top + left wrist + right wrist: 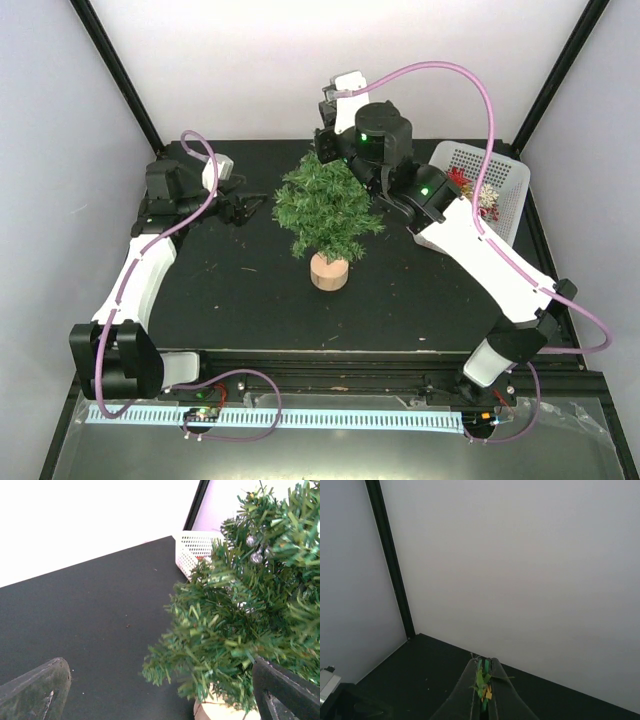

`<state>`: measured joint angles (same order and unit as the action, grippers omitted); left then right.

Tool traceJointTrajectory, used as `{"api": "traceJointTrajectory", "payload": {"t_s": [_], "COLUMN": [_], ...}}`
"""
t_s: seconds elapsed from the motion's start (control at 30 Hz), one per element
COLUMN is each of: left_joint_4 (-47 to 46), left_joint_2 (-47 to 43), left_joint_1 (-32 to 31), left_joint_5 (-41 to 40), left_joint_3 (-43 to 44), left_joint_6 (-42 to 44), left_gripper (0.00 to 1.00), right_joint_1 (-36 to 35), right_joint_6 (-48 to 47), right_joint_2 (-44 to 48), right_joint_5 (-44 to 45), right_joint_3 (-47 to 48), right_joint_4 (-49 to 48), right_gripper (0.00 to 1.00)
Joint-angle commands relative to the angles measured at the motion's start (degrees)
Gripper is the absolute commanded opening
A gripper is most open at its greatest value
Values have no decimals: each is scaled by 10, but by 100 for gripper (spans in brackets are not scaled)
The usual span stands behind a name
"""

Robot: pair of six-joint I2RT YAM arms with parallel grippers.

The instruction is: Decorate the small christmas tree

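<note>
Small christmas tree point(240, 630) filled the right side, silver baubles point(256, 556) hung near its top, white basket point(192, 550) stood behind it on the dark surface point(90, 615), left hand point(157, 680) gaped, fingers point(35, 692) wide apart below.

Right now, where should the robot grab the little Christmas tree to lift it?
Probably the round wooden base, low from the left, where the open left gripper is. The small christmas tree stands upright, and its bristly branches would just bend.
</note>
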<state>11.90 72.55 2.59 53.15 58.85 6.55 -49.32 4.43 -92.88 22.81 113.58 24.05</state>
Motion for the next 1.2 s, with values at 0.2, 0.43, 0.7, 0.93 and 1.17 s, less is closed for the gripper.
{"api": "traceJointTrajectory", "payload": {"t_s": [0.2,0.43,0.7,0.93,1.17], "left_joint_4": [-21,-22,-20,-15,-1], "left_joint_2": [-6,4,22,19,12], "left_joint_1": [9,10,10,9,14], "left_joint_5": [7,17,28,26,11], "left_joint_3": [-10,-9,-7,-8,0], "left_joint_6": [-11,-11,-17,-11,13], "left_gripper": [99,99,99,99,99], "right_joint_1": [-16,-22,-30,-30,-7], "right_joint_6": [19,40,38,43,68], "right_joint_2": [51,98,129,149,160], "right_joint_5": [12,2,8,42,206], "right_joint_3": [-80,-141,-148,-113,-86], "right_joint_4": [-77,-71,-63,-50,19], "right_gripper": [1,1,65,76,82]}}
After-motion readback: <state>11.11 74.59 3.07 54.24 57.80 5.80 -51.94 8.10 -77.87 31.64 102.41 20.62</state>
